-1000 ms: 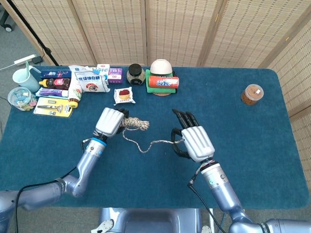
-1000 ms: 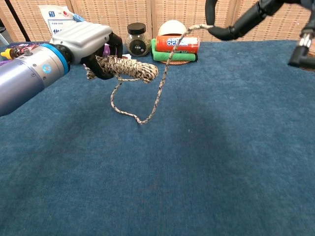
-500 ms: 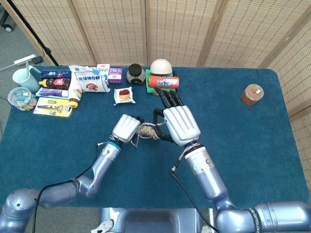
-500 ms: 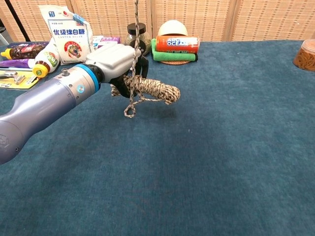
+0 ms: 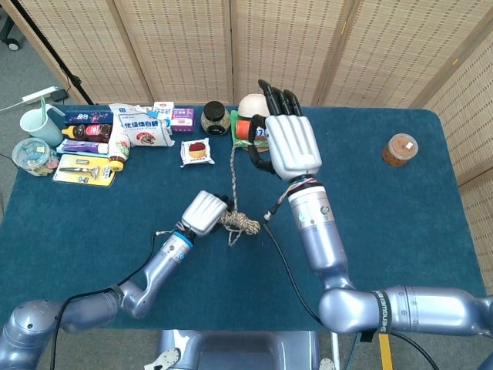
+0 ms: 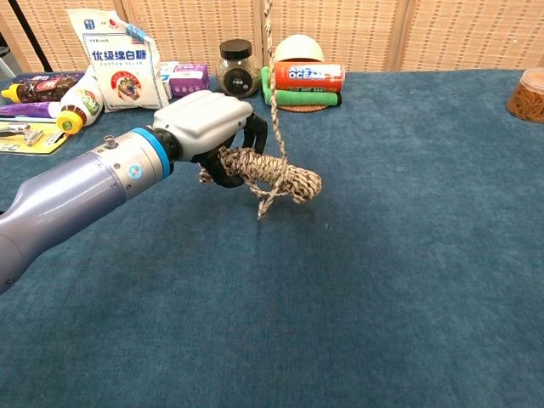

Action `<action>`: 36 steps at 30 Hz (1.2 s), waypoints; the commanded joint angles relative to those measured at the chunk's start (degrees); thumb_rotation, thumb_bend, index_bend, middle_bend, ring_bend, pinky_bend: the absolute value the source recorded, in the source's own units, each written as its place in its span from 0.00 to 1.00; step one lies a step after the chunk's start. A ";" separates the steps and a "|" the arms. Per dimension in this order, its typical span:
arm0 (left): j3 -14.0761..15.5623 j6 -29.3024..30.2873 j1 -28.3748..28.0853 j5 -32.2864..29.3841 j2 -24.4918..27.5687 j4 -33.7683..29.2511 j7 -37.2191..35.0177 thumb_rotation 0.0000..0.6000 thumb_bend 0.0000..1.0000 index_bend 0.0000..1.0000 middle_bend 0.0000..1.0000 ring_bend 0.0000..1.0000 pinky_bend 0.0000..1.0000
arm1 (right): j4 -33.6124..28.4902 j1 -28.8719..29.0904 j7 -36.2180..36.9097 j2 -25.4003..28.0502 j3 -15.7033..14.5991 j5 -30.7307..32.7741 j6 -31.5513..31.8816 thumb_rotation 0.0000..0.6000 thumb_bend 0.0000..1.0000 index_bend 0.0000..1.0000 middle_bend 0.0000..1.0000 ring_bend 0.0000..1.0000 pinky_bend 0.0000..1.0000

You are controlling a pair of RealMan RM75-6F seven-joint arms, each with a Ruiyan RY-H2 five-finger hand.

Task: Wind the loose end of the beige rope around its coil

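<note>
The left hand point(image 6: 212, 127) grips the beige rope coil point(image 6: 272, 174) at mid-frame, above the counter point(image 6: 408, 255). The right hand point(image 5: 285, 142), in the upper centre, pinches the loose end point(image 5: 233, 177) taut overhead. Winding looks under way; a stretch remains unwound.

Few labels are reading clearly. In the chest view, near the top centre of the frame, the orange-red can point(image 6: 308, 76) lying on its side is showing "OCEAN" in white letters. At the upper left, the white pouch point(image 6: 119, 59) is carrying a line of blue Chinese characters across its top, large enough to make out. Print on the purple box point(image 6: 184, 78) beside it is staying illegible
</note>
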 commanded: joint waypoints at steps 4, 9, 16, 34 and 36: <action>1.92 2.38 0.86 3.85 1.44 -1.48 -4.03 1.00 0.54 0.75 0.53 0.60 0.75 | 5.66 2.77 3.53 -0.51 0.31 3.70 -2.23 1.00 0.51 0.70 0.00 0.00 0.00; 3.27 3.11 1.27 6.29 3.46 -2.67 -6.65 1.00 0.54 0.75 0.53 0.60 0.75 | 8.64 2.92 5.64 -1.15 -1.89 2.43 -2.89 1.00 0.51 0.70 0.00 0.00 0.00; 4.47 2.76 1.33 8.30 6.12 -3.15 -7.77 1.00 0.54 0.75 0.53 0.59 0.75 | 12.87 3.48 8.80 -2.03 -2.29 4.56 -4.55 1.00 0.51 0.70 0.00 0.00 0.00; 8.22 1.44 0.79 13.08 7.65 -3.62 -14.95 1.00 0.54 0.78 0.53 0.59 0.75 | 22.44 7.79 10.03 -1.56 0.64 10.71 -6.73 1.00 0.51 0.71 0.00 0.00 0.00; 8.33 2.46 0.88 13.96 8.70 -5.03 -17.66 1.00 0.54 0.78 0.53 0.59 0.75 | 24.54 7.53 10.47 -1.90 -0.11 11.04 -7.65 1.00 0.51 0.71 0.00 0.00 0.00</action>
